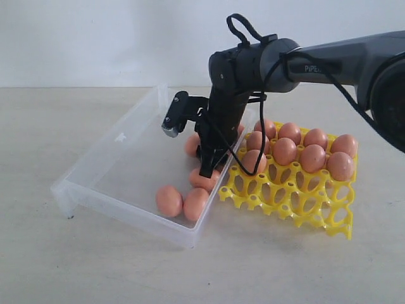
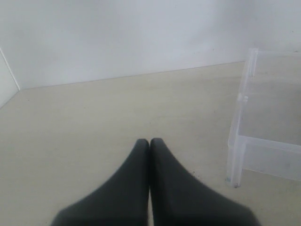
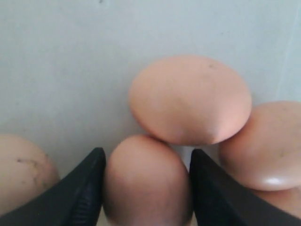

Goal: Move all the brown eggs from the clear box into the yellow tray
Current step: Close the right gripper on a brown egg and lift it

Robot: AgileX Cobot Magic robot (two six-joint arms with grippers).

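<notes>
The clear box point(image 1: 120, 158) lies left of the yellow tray point(image 1: 288, 202). Several brown eggs fill the tray's far cells point(image 1: 285, 151); its near cells hold none. A few eggs rest in the box's near right corner point(image 1: 169, 200). My right gripper point(image 1: 205, 168) reaches down into the box. In the right wrist view its fingers point(image 3: 89, 188) press both sides of one brown egg point(image 3: 146, 188), which touches another egg point(image 3: 190, 99). My left gripper point(image 2: 150, 141) is shut on nothing above the bare table, beside a box corner point(image 2: 237, 141).
The right arm's black cable point(image 1: 256, 158) hangs over the tray's left edge. More eggs crowd the held one on either side point(image 3: 263, 146) point(image 3: 19, 169). A white wall point(image 1: 126, 38) backs the beige table point(image 1: 95, 266).
</notes>
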